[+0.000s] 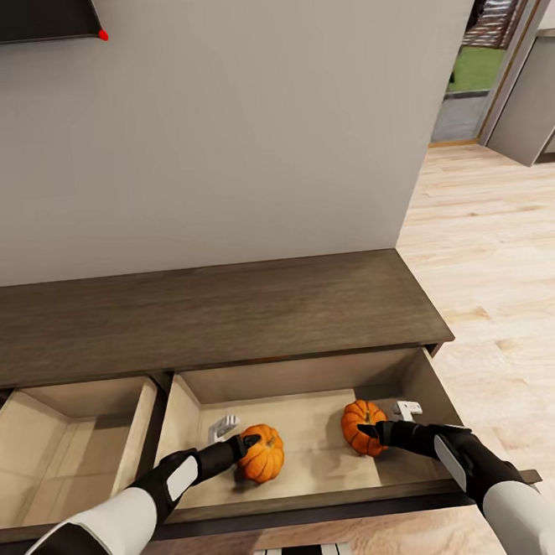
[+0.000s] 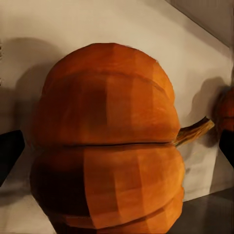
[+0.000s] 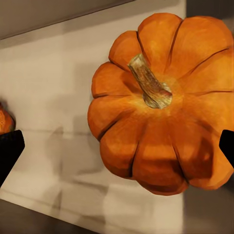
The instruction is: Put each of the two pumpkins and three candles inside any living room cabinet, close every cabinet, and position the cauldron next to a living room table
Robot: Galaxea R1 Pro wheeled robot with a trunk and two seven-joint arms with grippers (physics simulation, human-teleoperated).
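Both pumpkins sit in the open cabinet (image 1: 230, 315) drawer: left pumpkin (image 1: 261, 454) at left hand (image 1: 241, 443), right pumpkin (image 1: 362, 427) at right hand (image 1: 371, 435). Each hand's fingers straddle its pumpkin; contact unclear, so can't tell gripped or released, probably at drop-off.

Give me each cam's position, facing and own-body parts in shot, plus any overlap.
Head: high, looking down into the open cabinet drawer; both arms, left claw and right claw at the pumpkins.
Left wrist: at the left pumpkin, fingertips at the edges.
Right wrist: above the right pumpkin.
Shared: both pumpkins, beige drawer floor.
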